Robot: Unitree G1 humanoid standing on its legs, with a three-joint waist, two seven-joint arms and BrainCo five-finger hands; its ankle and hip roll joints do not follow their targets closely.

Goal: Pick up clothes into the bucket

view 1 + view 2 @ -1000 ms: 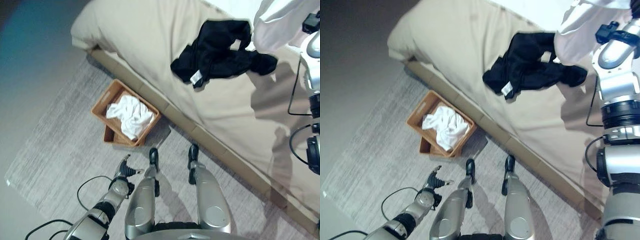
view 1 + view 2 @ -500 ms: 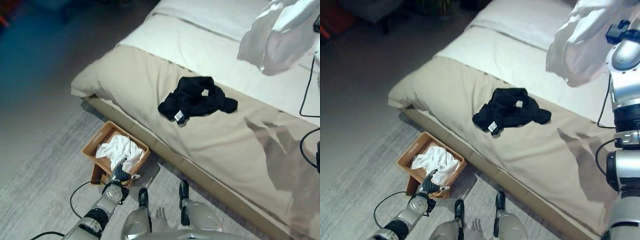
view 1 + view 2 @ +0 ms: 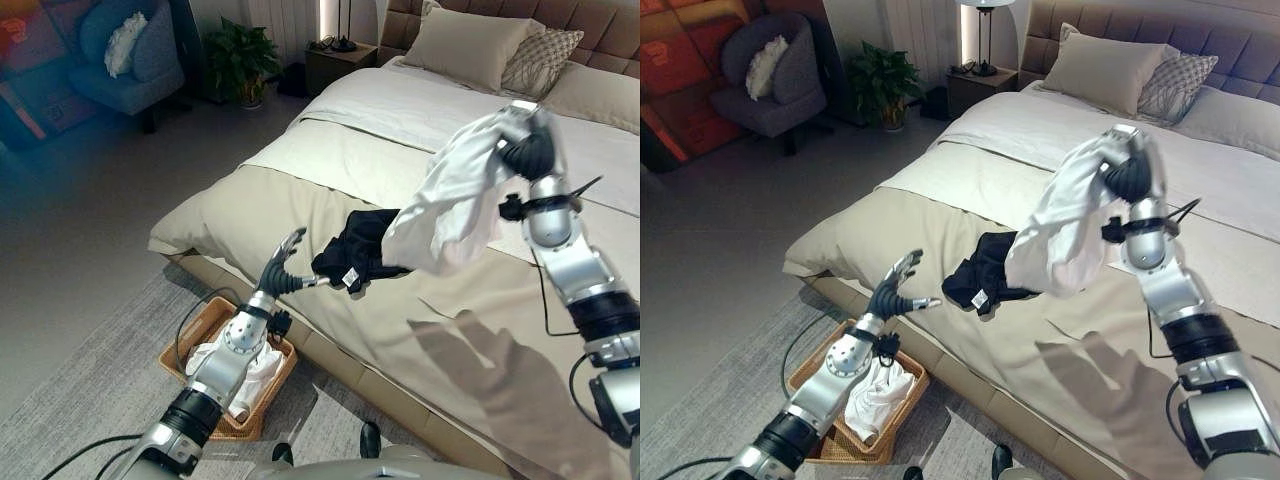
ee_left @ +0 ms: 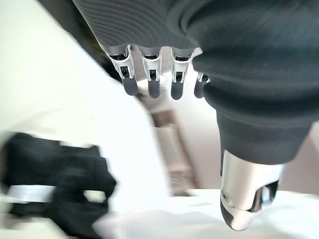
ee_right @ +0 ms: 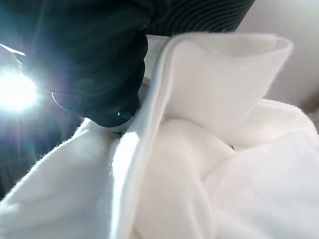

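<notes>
My right hand (image 3: 526,152) is raised over the bed and shut on a white garment (image 3: 448,205), which hangs down from it. The same white cloth (image 5: 199,174) bunches up against the hand in the right wrist view. A black garment (image 3: 976,276) lies crumpled on the beige bedspread near the bed's edge. My left hand (image 3: 894,291) is open, fingers spread, in the air just left of the black garment (image 4: 55,191). A wicker basket (image 3: 805,365) sits on the floor beside the bed with white clothing (image 3: 876,396) inside.
The bed (image 3: 940,215) fills the right half, with pillows (image 3: 1110,62) at the headboard. The basket stands on a grey rug (image 3: 90,400). At the back stand an armchair (image 3: 770,88), a potted plant (image 3: 880,75) and a nightstand (image 3: 982,78).
The camera has tilted up, so the room's far side now shows. My left hand rose from the floor by the basket to bed height near the black garment. My right hand still holds the white garment.
</notes>
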